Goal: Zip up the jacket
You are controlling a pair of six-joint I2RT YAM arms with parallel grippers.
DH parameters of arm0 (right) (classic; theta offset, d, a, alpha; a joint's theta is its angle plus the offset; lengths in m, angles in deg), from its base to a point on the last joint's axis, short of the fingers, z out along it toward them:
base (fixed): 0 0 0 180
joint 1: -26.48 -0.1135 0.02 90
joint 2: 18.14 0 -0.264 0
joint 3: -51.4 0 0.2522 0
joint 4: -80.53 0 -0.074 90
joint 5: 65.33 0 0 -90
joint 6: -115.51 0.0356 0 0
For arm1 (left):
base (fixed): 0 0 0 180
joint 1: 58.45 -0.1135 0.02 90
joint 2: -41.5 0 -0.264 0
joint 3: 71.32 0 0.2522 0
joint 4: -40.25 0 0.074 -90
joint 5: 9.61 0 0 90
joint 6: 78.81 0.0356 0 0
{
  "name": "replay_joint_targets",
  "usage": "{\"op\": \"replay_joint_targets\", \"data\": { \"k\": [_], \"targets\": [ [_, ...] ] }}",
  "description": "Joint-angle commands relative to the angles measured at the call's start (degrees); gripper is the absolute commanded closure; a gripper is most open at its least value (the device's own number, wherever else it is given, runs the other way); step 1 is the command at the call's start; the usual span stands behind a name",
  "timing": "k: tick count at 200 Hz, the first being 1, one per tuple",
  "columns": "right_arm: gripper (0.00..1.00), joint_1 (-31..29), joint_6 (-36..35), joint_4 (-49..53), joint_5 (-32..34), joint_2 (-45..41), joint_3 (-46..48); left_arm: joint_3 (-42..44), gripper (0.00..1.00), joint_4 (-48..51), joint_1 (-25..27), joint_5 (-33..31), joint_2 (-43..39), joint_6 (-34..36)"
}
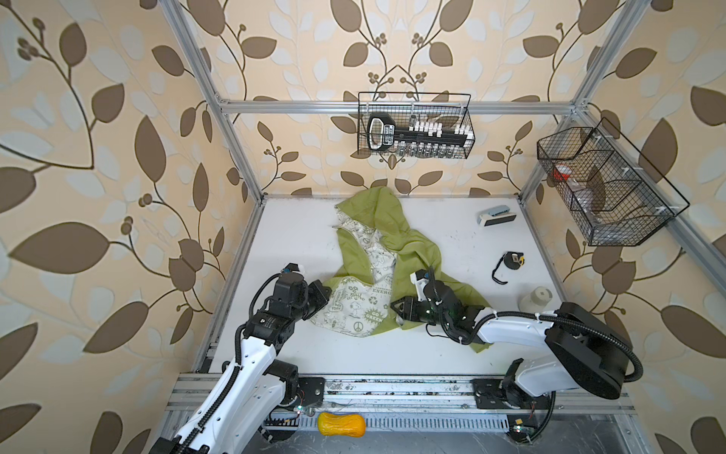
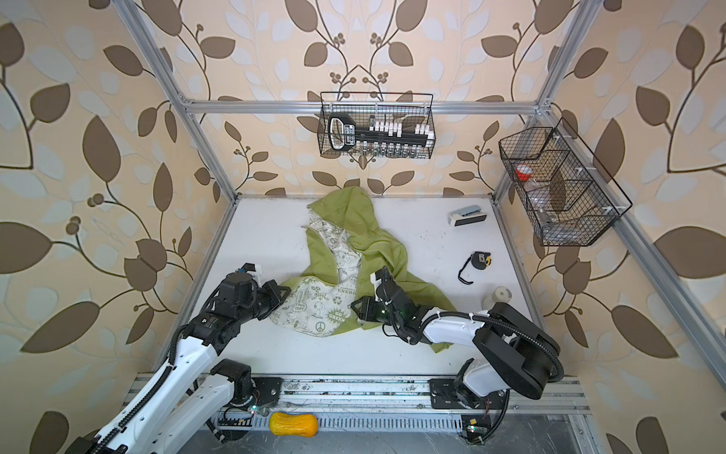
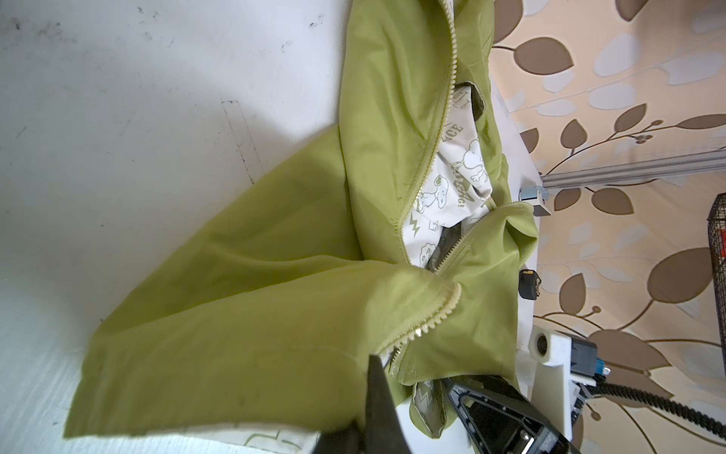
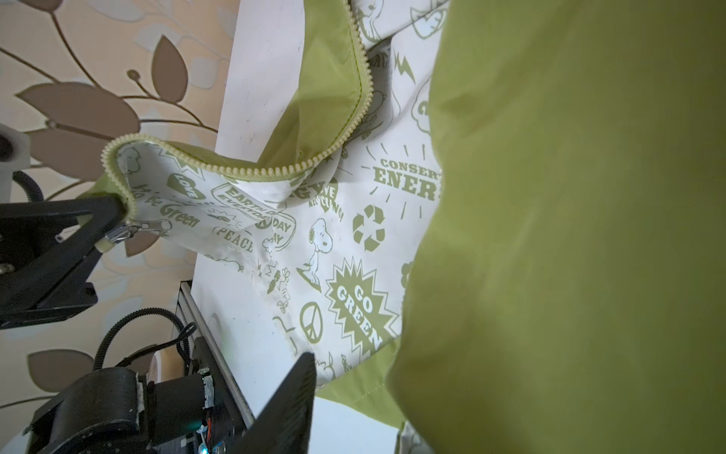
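— Where is the jacket (image 1: 396, 236) found?
— Spread unzipped on the counter (image 1: 294, 243). Its zipper end (image 4: 131, 229), near left, is clamped by the left hand (image 4: 112, 226). The right hand (image 1: 395, 308): state cannot be told.

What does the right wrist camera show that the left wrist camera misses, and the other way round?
Only the right wrist view: the left gripper pinching the jacket at its zipper's metal slider, plus the GO GREEN badge. Only the left wrist view: a black tape measure on the table past the jacket, and the right arm's white camera mount. Both: the white table, the unjoined zipper teeth and the cartoon-printed lining.
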Motion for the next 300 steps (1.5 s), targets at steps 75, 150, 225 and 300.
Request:
{"op": "replay_joint_targets", "data": {
  "k": [75, 150, 225, 300],
  "targets": [
    [0.50, -6.0, 18.4, -15.5, 10.9, 7.9, 5.6, 1.0, 1.00, -1.8, -0.6, 2.1, -1.2, 0.5],
    [0.53, -3.8, 28.7, -40.2, 11.5, 22.7, 7.6, 0.8, 1.00, -1.4, -0.6, 2.5, -1.1, 1.0],
    [0.62, -4.9, 25.5, -37.2, 16.0, 14.4, 11.6, -0.4, 1.00, -0.7, -0.6, 2.3, -0.8, 1.3],
    [0.72, -4.5, 25.7, -43.5, 8.8, 23.5, 5.6, -0.5, 1.00, -0.2, -0.6, 2.3, -1.1, 1.0]
  ]
}}
